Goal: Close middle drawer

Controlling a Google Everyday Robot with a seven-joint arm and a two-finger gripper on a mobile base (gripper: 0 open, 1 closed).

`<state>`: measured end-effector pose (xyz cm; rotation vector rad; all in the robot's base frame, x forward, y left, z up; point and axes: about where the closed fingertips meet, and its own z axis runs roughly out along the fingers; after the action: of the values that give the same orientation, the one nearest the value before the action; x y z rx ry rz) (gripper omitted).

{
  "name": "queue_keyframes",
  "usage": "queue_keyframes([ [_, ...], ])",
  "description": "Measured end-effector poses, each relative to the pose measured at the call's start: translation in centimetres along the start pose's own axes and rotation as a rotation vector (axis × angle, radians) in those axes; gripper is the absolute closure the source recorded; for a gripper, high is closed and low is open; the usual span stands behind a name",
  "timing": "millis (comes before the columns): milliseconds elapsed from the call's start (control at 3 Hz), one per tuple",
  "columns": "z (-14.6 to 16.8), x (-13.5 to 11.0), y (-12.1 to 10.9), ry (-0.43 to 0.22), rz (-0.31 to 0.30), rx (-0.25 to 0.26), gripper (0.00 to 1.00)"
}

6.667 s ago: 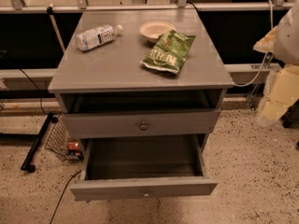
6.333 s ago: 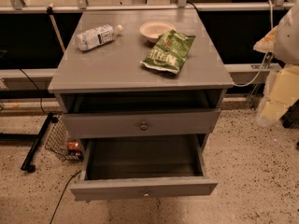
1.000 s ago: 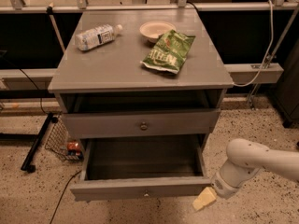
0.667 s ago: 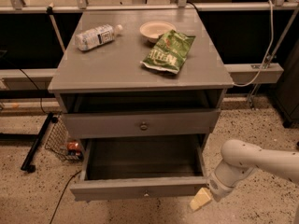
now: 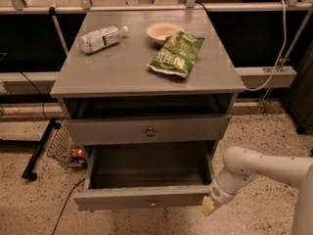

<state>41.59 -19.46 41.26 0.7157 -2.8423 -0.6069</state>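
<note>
Speckled flooring (image 5: 259, 131) is surrounding the cabinet (image 5: 127, 70). We are seeing the middle drawer (image 5: 122, 199) pulled far out, its front's right corner just left of the gripper (image 5: 207, 207); whether that is open, closed or touching, we cannot tell. Up-left, the top drawer (image 5: 112, 130) is standing shut. The arm (image 5: 264, 165) is being cut off by the right edge.

White rounded arm (image 5: 257, 164), yellowish claw (image 5: 208, 207) beside middle drawer (image 5: 142, 198)
</note>
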Motion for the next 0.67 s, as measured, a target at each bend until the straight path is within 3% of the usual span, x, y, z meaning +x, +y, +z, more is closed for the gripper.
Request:
queue_keyframes([
  [333, 0.1, -0.9, -0.3, -0.03, -0.02, 0.024, 0.95],
  [667, -0.1, -1.9, -0.5, -0.087, -0.049, 0.044, 1.0],
])
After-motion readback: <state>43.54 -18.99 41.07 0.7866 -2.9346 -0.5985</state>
